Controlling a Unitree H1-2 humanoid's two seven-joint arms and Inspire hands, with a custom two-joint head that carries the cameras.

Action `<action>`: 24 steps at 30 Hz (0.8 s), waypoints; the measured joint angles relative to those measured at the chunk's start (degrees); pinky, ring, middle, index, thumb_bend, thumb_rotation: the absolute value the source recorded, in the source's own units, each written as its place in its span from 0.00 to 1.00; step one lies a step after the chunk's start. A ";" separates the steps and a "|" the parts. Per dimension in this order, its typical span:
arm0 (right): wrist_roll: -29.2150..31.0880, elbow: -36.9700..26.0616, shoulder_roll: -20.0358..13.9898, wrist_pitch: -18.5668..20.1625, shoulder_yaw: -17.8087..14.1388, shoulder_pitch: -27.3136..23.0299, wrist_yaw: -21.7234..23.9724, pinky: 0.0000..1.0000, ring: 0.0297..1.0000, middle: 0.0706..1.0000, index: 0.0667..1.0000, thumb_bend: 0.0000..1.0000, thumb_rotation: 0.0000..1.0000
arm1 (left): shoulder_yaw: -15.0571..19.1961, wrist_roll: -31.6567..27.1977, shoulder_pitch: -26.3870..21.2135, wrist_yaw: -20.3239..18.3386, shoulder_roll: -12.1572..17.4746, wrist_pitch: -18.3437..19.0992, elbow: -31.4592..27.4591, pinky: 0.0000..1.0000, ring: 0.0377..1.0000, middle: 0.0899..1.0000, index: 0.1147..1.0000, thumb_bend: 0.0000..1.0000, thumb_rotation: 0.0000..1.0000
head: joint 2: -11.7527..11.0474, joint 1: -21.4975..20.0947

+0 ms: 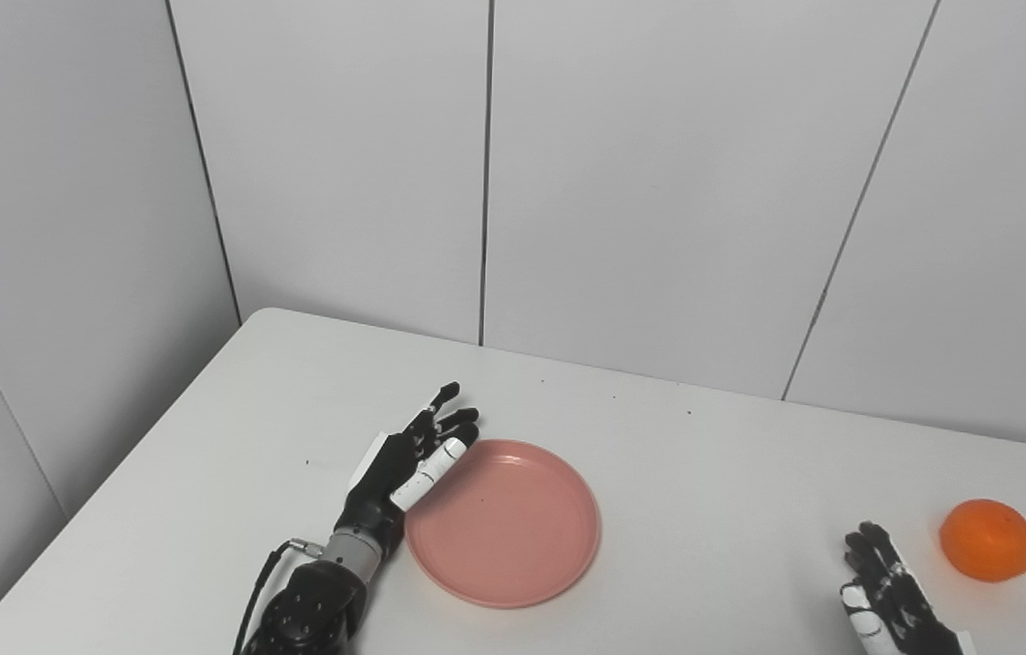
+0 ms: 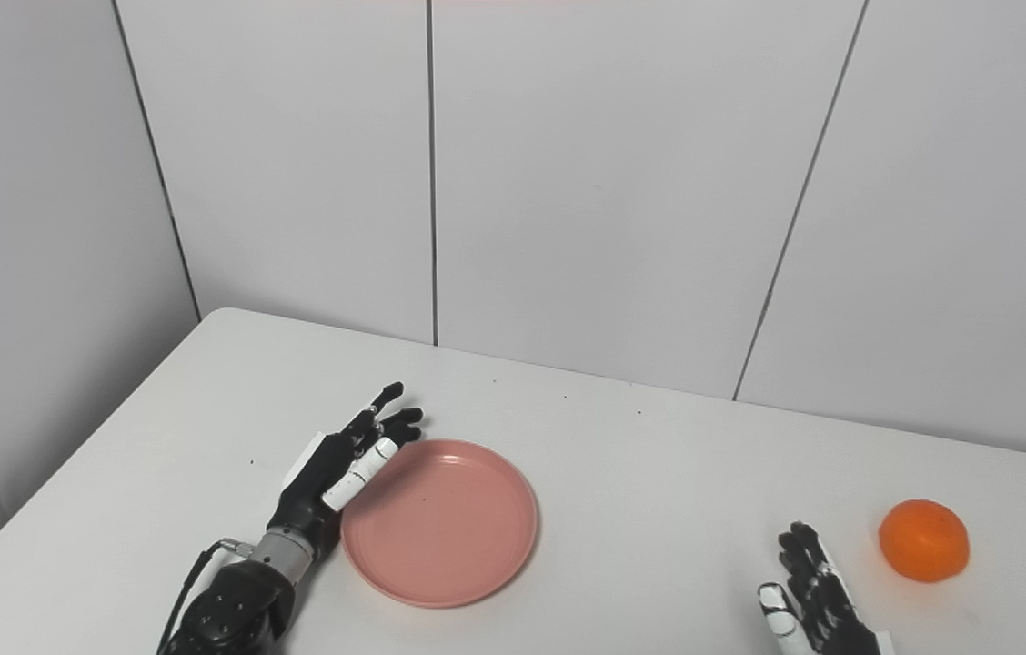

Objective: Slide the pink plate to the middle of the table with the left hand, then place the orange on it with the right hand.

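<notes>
A round pink plate (image 1: 513,537) lies flat on the white table (image 1: 713,473), left of the table's middle; it also shows in the right eye view (image 2: 449,528). My left hand (image 1: 408,464) is open, fingers straight, resting against the plate's left rim. An orange (image 1: 987,539) sits on the table at the far right, also in the right eye view (image 2: 923,540). My right hand (image 1: 890,596) is open and empty, low at the bottom edge, a little left of the orange and apart from it.
The table's back edge meets grey wall panels (image 1: 658,182). Its left edge runs diagonally down to the bottom left. Bare tabletop lies between the plate and the orange.
</notes>
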 measured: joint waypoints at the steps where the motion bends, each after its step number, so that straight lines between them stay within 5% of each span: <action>1: -0.05 0.00 0.03 0.00 0.02 -0.01 -0.01 0.98 0.93 0.90 0.91 0.57 0.67 | -0.15 0.08 -0.09 0.00 -0.40 0.00 0.02 0.78 0.84 0.85 0.91 0.80 0.71 | 0.09 -0.26; 24: -2.72 -1.36 0.85 0.67 1.14 0.97 -1.06 0.99 0.93 0.91 0.91 0.59 0.68 | -2.30 2.04 -1.32 1.07 -4.15 1.09 0.64 0.76 0.83 0.85 0.91 0.81 0.71 | 1.41 -6.15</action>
